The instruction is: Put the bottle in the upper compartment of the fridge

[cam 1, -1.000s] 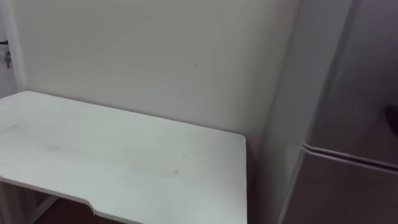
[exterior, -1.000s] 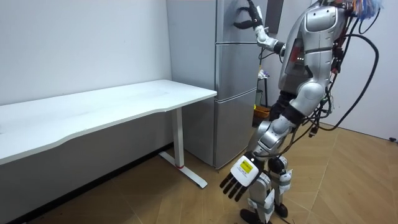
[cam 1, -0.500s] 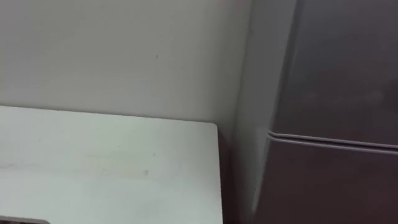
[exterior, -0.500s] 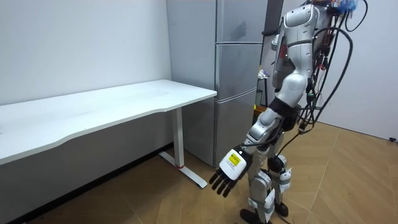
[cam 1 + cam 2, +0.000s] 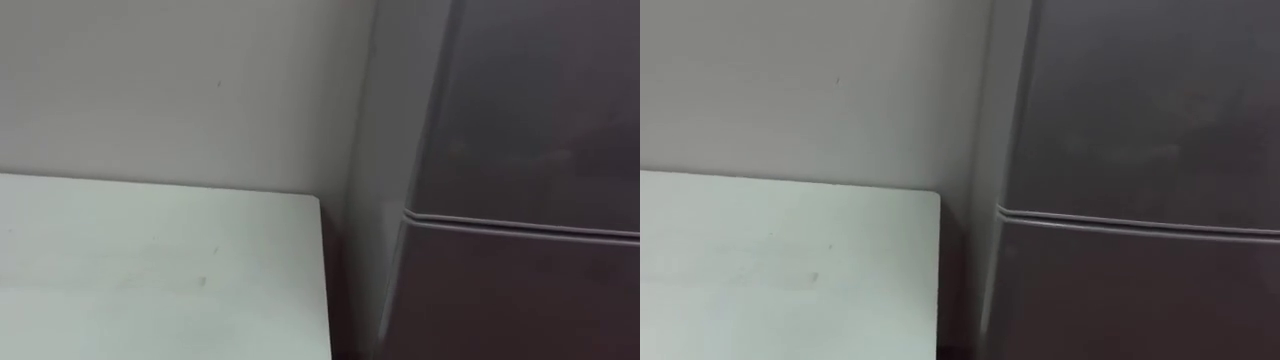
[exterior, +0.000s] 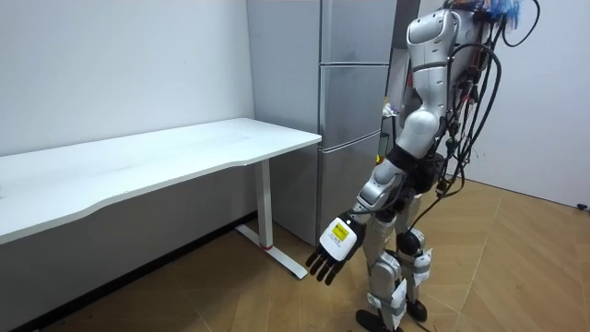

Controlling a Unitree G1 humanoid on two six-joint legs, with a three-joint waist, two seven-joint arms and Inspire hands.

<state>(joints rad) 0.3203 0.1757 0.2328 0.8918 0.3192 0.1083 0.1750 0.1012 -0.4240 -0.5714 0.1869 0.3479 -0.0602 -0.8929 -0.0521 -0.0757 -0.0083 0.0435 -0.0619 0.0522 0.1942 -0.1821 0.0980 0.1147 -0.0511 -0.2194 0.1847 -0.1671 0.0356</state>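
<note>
White wall (image 6: 120,65), white table (image 6: 184,148), grey fridge (image 6: 355,101) with all three doors shut. Your left hand (image 6: 333,251) hangs straight-fingered and empty. You cannot tell where the bottle is. Expect it rigid, smooth and perhaps slippery, so wrap it mid-body.

dim, flat light in eye views; brighter, even room view
</note>
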